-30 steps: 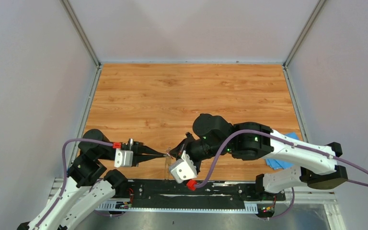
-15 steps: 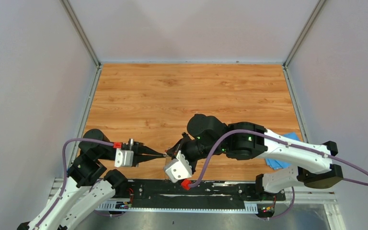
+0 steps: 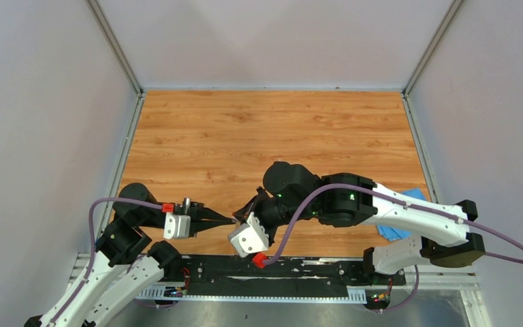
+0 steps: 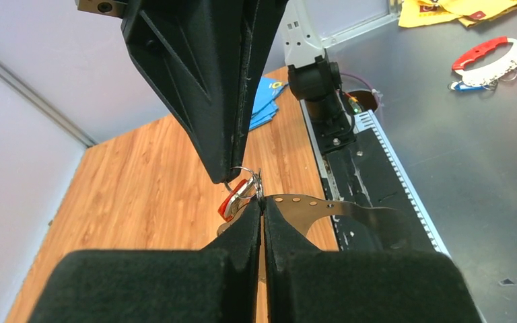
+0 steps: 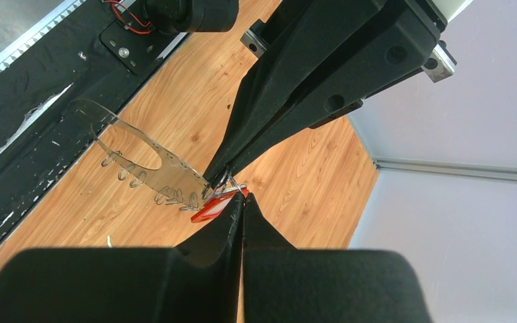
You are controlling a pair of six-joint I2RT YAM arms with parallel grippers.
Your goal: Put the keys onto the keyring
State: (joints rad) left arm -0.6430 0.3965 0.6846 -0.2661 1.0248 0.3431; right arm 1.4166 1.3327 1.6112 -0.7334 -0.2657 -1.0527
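Observation:
My left gripper (image 4: 262, 200) is shut on the edge of the keyring (image 4: 323, 206), a thin clear, brownish plate with small holes and metal rings along its edge, and holds it above the table's near edge. The keyring also shows in the right wrist view (image 5: 149, 161). My right gripper (image 5: 244, 196) is shut on the red-headed key (image 5: 214, 208), whose small wire loop touches the keyring right at the left fingertips. The red key also shows in the left wrist view (image 4: 234, 199). In the top view the two grippers (image 3: 230, 220) (image 3: 244, 216) meet tip to tip. The blue-headed key lies off the table, at the top right of the left wrist view.
A blue cloth (image 3: 396, 230) lies at the table's right edge, partly under the right arm. The black base rail (image 3: 313, 267) runs along the near edge just below the grippers. Grey walls close in the wooden table (image 3: 272, 129) on three sides.
The right arm has shifted a little left, bringing the red key closer against the left gripper's tip. The left arm has stayed still, shut on the keyring.

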